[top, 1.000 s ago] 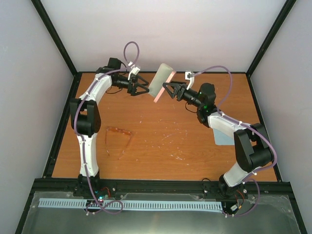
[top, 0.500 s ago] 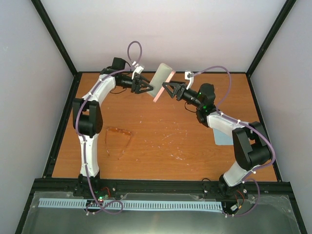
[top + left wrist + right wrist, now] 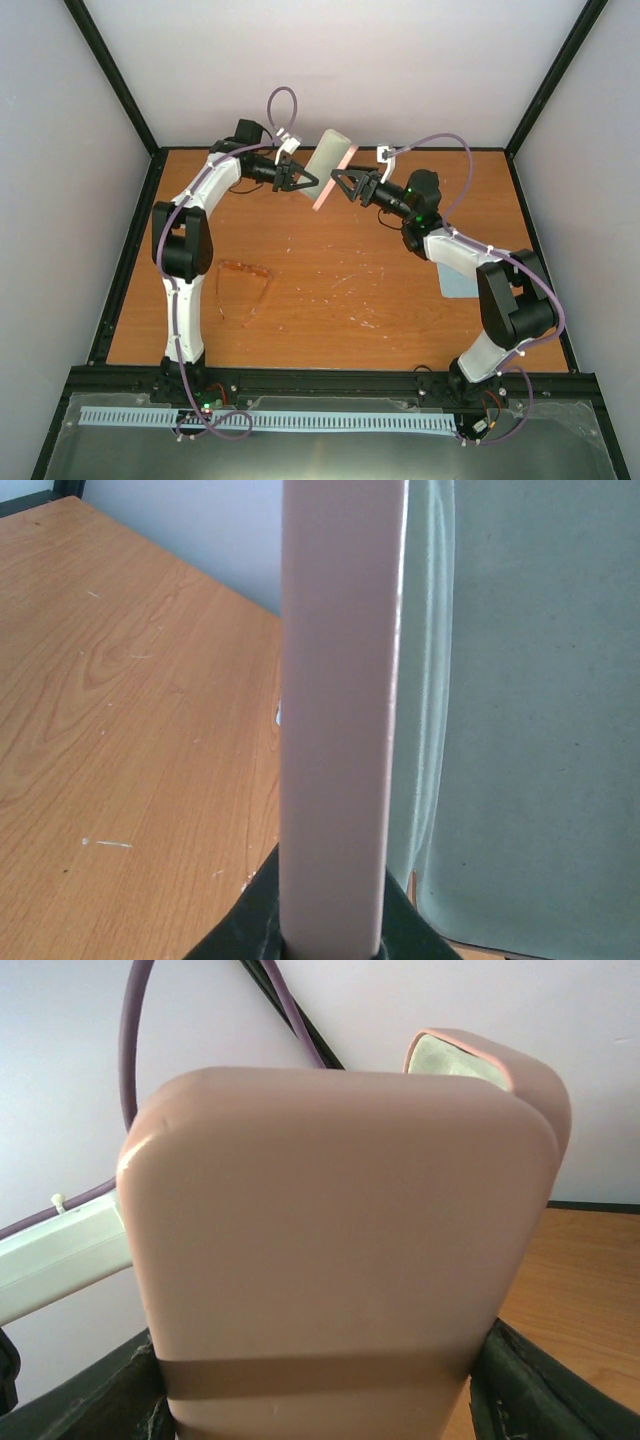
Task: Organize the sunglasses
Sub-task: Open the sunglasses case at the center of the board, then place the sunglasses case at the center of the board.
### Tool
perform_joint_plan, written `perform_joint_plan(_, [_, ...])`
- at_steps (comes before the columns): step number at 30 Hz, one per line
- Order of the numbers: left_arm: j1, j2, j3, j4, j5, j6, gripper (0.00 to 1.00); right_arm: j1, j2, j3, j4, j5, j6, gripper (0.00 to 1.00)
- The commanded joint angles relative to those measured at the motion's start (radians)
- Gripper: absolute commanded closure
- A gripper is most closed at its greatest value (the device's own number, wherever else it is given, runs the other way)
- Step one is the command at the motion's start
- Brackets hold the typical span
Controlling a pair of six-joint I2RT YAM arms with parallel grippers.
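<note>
Between your two sets of fingers, above the far part of the wooden table (image 3: 400, 320), the pink case (image 3: 325, 165) is held off the surface. It is open, with pale lining showing on the half turned toward the left gripper (image 3: 305, 181).

Right gripper (image 3: 337, 185): its fingers (image 3: 520, 1380) sit against both sides of the closed-looking pink shell, spread wide to its width and gripping it. The shell fills your right wrist view.

Left gripper: a pink edge of the case runs straight down into the gap at the finger base. You cannot tell from either view whether the jaws are clamped on it or only around it.

Light blue cloth (image 3: 458, 287): flat on the table, well to the near side of the right fingers, partly under the right arm.

Sunglasses (image 3: 243, 285): flat on the table, well apart from both grippers, on the near side of the left fingers. The temples appear unfolded, but the frame is faint against the wood.
</note>
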Motion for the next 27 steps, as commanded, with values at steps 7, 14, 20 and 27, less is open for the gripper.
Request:
perform_joint_plan(7, [-0.008, -0.017, 0.209, -0.171, -0.274, 0.181, 0.99, -0.053, -0.178, -0.07, -0.385, 0.25, -0.145, 0.1])
perform_joint_plan(14, [-0.105, -0.029, 0.17, -0.189, -0.748, 0.403, 0.99, -0.175, -0.543, -0.215, -0.904, 0.781, -0.319, 0.24])
perform_joint_plan(20, [-0.23, -0.02, 0.084, -0.195, -0.964, 0.574, 0.99, -0.209, -0.568, -0.233, -0.932, 0.764, -0.328, 0.27])
perform_joint_plan(27, [-0.308, -0.02, -0.015, -0.102, -1.167, 0.625, 0.99, -0.211, -0.557, -0.276, -0.844, 0.712, -0.303, 0.27])
